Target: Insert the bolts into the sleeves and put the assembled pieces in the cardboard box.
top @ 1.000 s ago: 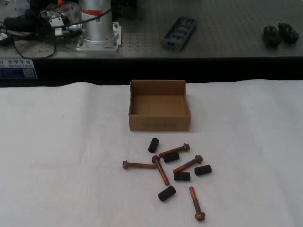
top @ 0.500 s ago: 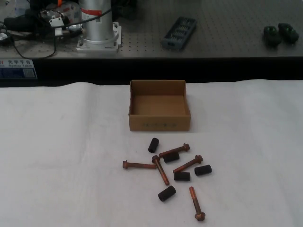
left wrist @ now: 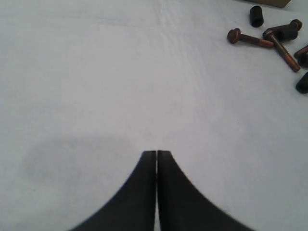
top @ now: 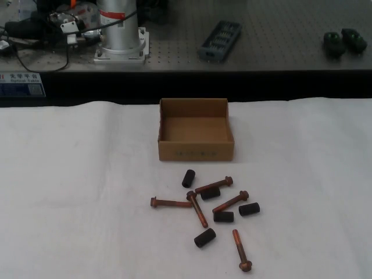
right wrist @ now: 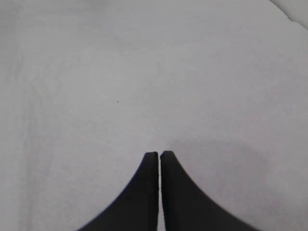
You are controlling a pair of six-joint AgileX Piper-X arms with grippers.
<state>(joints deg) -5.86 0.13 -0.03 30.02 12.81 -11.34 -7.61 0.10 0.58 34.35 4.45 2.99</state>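
Several rusty bolts [top: 198, 208] and short black sleeves [top: 204, 237] lie scattered on the white cloth, just in front of an open cardboard box [top: 196, 153]. One bolt [top: 241, 250] lies nearest the front edge. My left gripper [left wrist: 157, 153] is shut over bare cloth, with a few bolts [left wrist: 250, 38] and sleeves [left wrist: 256, 16] far off from it. My right gripper [right wrist: 159, 154] is shut with nothing in it, above plain white cloth.
The white cloth [top: 75, 192] covers the bench on both sides of the pile. Behind it runs a dark perforated board with a metal column base [top: 120, 35], a black slotted block [top: 219, 39] and two dark green parts [top: 344, 40].
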